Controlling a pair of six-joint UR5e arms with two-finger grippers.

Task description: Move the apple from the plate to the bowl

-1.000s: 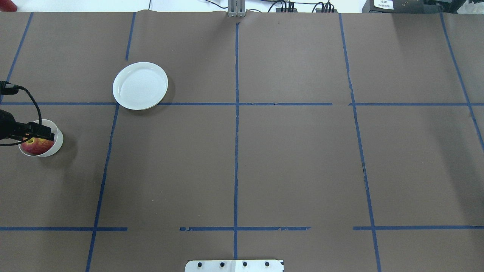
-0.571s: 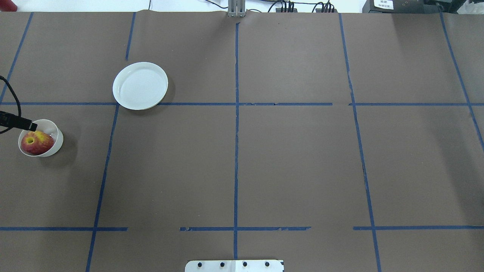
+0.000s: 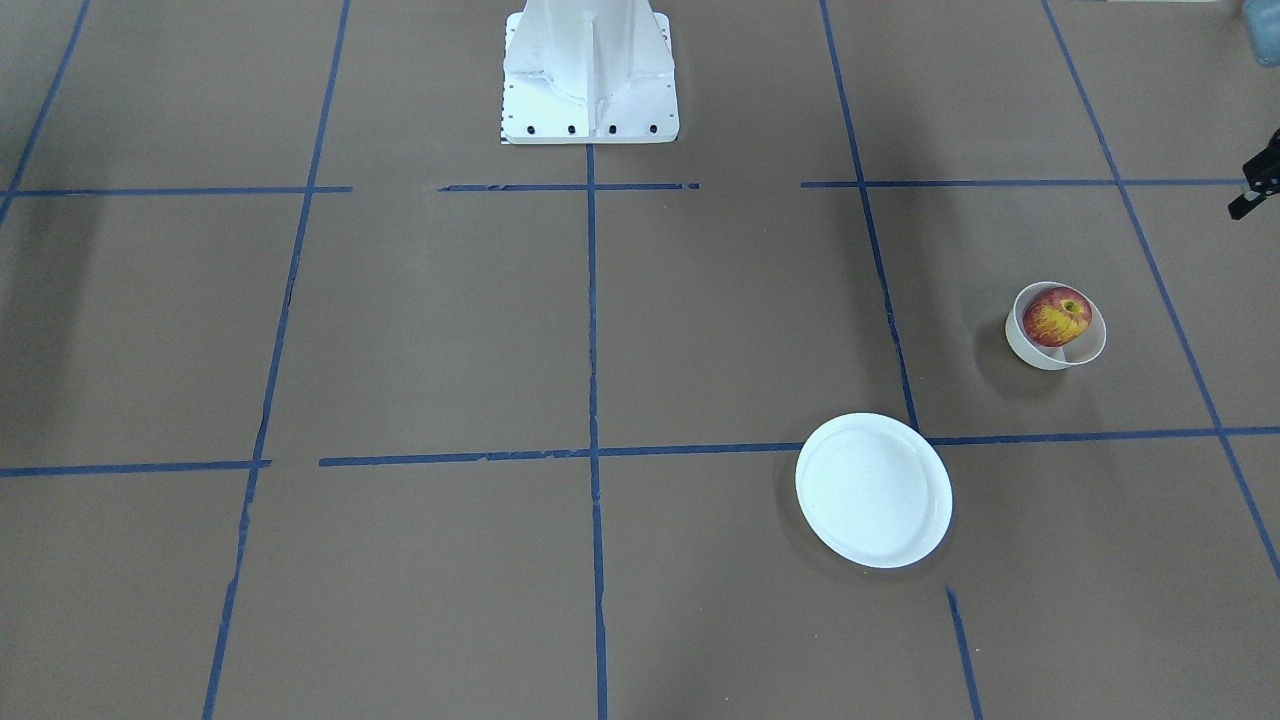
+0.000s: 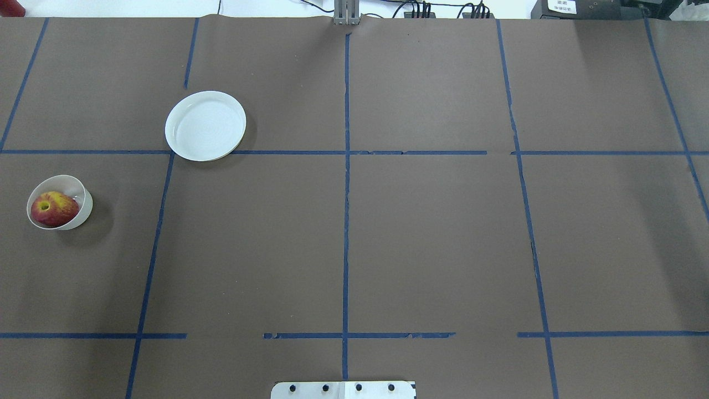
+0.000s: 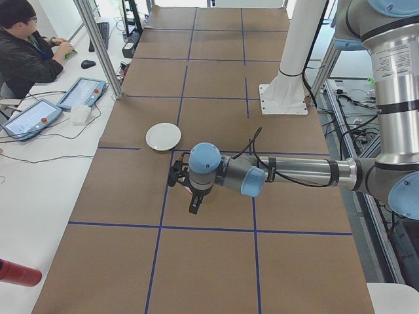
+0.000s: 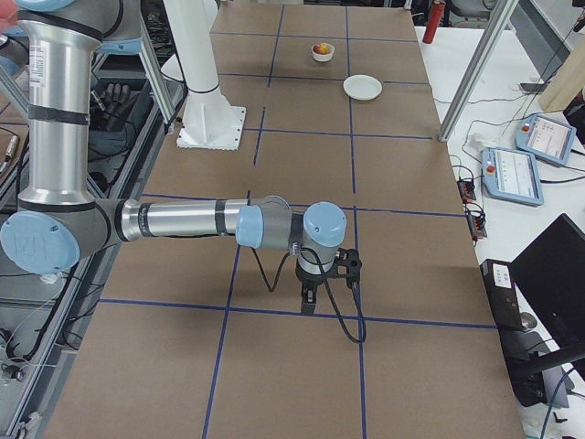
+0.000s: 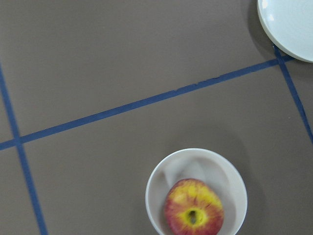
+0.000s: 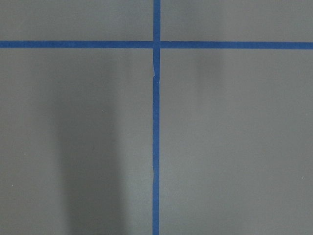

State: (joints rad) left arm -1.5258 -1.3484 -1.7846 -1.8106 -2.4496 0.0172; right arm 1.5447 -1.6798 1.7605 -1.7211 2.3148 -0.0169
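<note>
The red and yellow apple (image 4: pixel 54 208) lies in the small white bowl (image 4: pixel 84 206) at the table's left; it also shows in the front view (image 3: pixel 1056 317) and the left wrist view (image 7: pixel 193 210). The white plate (image 4: pixel 205 126) is empty, up and to the right of the bowl. My left gripper (image 5: pixel 194 204) hangs above the table, apart from the bowl; only a black edge of it (image 3: pixel 1255 187) shows in the front view, and I cannot tell if it is open. My right gripper (image 6: pixel 307 298) shows only in the right side view, far from both dishes.
The robot's white base (image 3: pixel 590 75) stands at the table's near middle edge. Blue tape lines (image 4: pixel 346 166) cross the brown table cover. An operator (image 5: pixel 26 52) sits at the far side with tablets.
My left gripper has drawn back to the left from over the bowl and left the overhead view. The apple stays in the bowl. The plate has not moved.
</note>
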